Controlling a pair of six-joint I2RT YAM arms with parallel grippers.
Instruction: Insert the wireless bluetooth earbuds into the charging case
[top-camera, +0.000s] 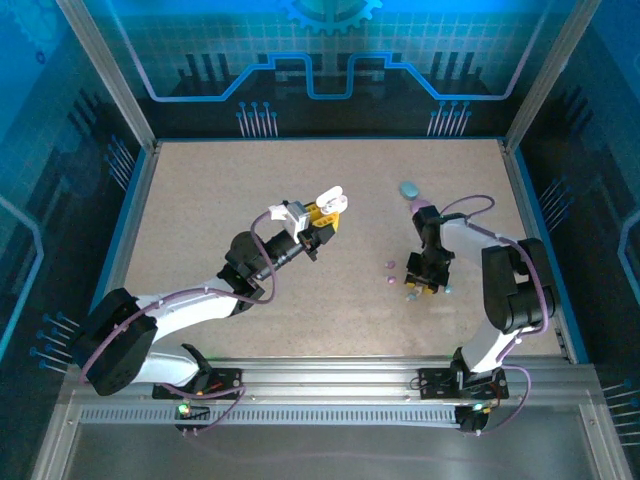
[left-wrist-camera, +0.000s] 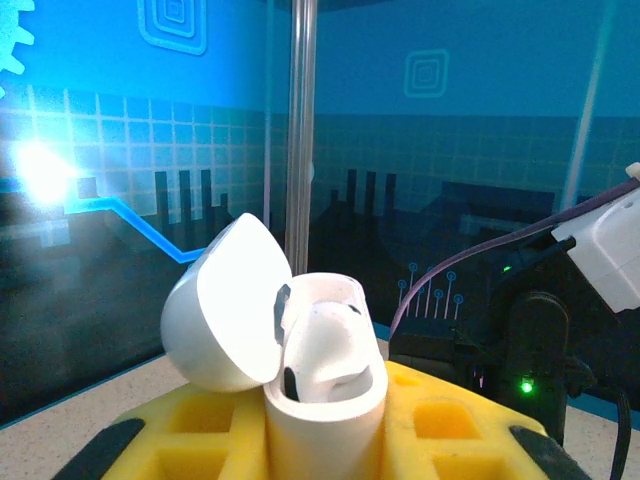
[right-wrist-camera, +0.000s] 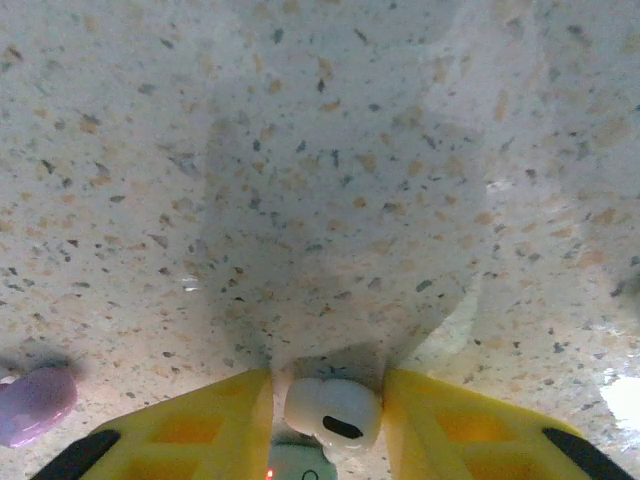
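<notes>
Left gripper (top-camera: 322, 212) clamped shut on white case (left-wrist-camera: 325, 410), lid open; 1 white earbud (left-wrist-camera: 325, 335) appeared seated inside. Right gripper (top-camera: 420, 286) low at table (top-camera: 250, 180), fingers flanking 2nd white earbud (right-wrist-camera: 333, 412); firm hold could not be told. 2 pink earbuds (top-camera: 391, 265) lay loose nearby. Task judged roughly half done for the white pair.

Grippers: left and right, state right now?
Left gripper: closed, holding the open white charging case.
Right gripper: fingers closing on a white earbud.

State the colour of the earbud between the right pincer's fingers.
The earbud is white with a small dark oval mark, clearest in the right wrist view.
</notes>
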